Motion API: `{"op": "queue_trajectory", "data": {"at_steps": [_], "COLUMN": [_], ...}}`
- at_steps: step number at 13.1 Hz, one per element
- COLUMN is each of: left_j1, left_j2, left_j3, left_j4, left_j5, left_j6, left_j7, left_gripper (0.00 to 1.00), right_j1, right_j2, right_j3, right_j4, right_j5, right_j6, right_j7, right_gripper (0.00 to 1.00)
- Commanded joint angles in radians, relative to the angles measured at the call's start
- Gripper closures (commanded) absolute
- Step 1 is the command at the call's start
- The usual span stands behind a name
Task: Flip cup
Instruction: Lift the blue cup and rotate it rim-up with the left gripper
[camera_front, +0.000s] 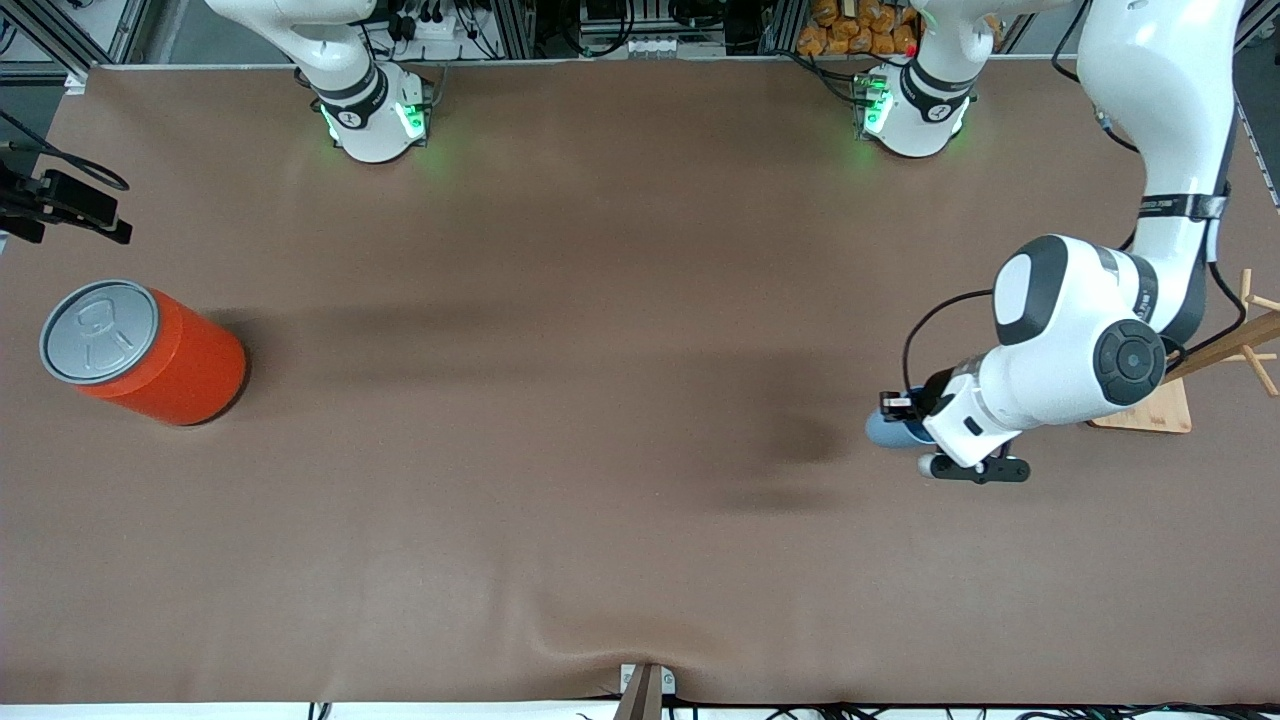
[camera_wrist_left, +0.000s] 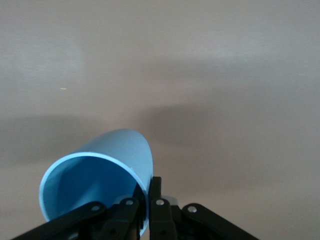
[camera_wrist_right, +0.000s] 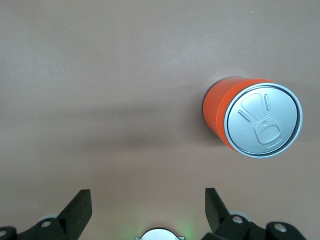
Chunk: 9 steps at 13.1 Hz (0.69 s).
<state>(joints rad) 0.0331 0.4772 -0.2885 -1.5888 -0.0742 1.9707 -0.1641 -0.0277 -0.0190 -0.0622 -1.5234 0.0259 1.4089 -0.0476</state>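
Observation:
The light-blue cup (camera_front: 886, 430) is held in the air near the left arm's end of the table. In the left wrist view the cup (camera_wrist_left: 107, 167) turns its darker blue inside toward the camera. My left gripper (camera_front: 905, 415) is shut on it, its fingers (camera_wrist_left: 159, 192) pinching the cup's wall at the rim, one inside and one outside. The cup does not touch the table. My right gripper (camera_wrist_right: 146, 196) is open and empty, high over the table near its own base; it is at the left edge of the front view and waits.
A large orange can (camera_front: 160, 355) with a grey pull-tab top stands at the right arm's end of the table; it also shows in the right wrist view (camera_wrist_right: 252, 117). A wooden rack on a base (camera_front: 1195, 375) stands beside the left arm. The black device (camera_front: 60, 205) at the table's edge is my right gripper.

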Motion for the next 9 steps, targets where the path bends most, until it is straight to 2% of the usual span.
{"op": "queue_trajectory", "data": {"at_steps": [1,4,7,9], "left_j1": [0.033,0.044,0.067,0.068], "left_j2": [-0.032,-0.037,-0.039,-0.037], "left_j3": [-0.008,-0.008,-0.006,-0.006], "left_j4": [-0.046,-0.118,-0.25,-0.29], "left_j5": [0.08,0.206,0.286,0.356], "left_j6": [0.005,0.086,0.268,0.319], "left_j7": [-0.028,-0.072,-0.167,-0.212], "left_gripper": [1.0,1.0,1.0,1.0], "right_j1": [0.005,0.006,0.006,0.006], "right_j2": [0.004,0.005,0.005,0.005], "right_j3": [-0.001,-0.001,-0.001,-0.001], "right_j4": [0.011,0.011,0.011,0.011], "right_j5": [-0.008,-0.008,-0.008,-0.006], "right_j6": [-0.004,-0.004,-0.004,-0.004], "right_j7": [0.006,0.006,0.005,0.005], "right_gripper": [0.0,0.0,0.0,0.0]}}
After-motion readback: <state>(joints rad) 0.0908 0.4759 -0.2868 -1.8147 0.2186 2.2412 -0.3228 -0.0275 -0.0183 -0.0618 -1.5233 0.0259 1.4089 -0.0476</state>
